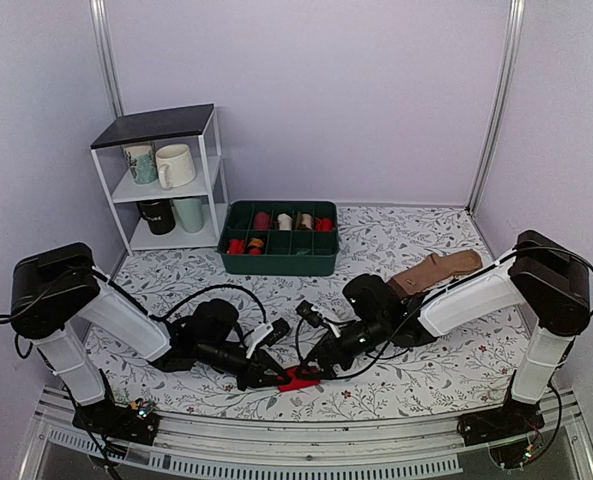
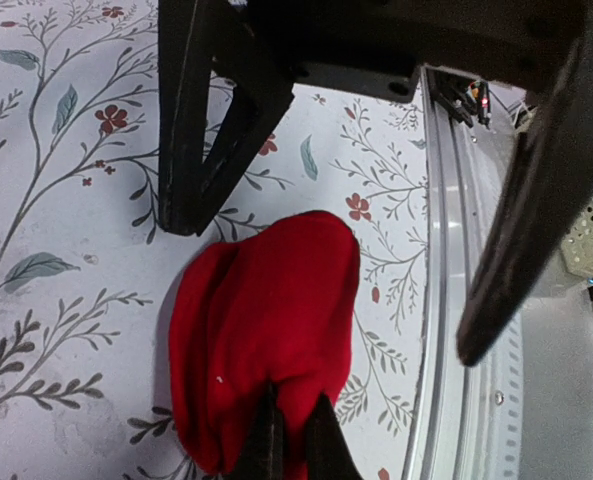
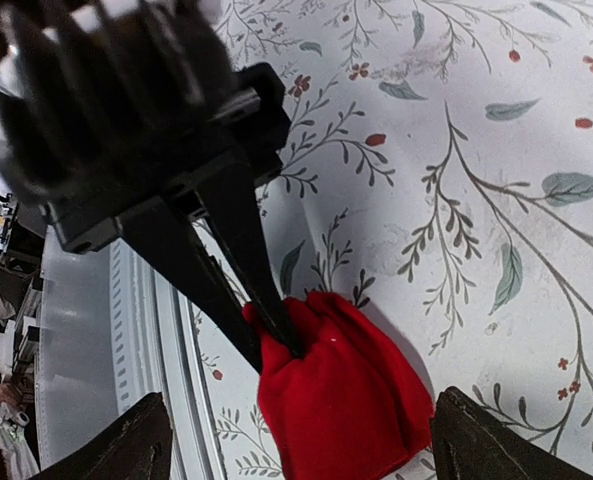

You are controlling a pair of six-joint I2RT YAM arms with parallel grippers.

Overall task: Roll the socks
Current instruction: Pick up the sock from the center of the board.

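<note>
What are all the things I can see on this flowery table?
red socks: one bunched bundle, bright red, front middle.
tan sock: one, tan, darker brown at its left end, far right.
bin: one, dark green, back middle.
sock rolls: several, red, brown and pale, in the bin's compartments.
shelf rack: one, white with a dark top, back left.
mugs: four, patterned, cream, black and pale green, on the rack's two lower shelves.
table: one, white flowery cover, under everything.
left arm: one, black and white, reaching in from the left.
right arm: one, black and white, reaching in from the right.
left end effector: one, black, closed, at the red socks.
right end effector: one, black, open, at the red socks.
</note>
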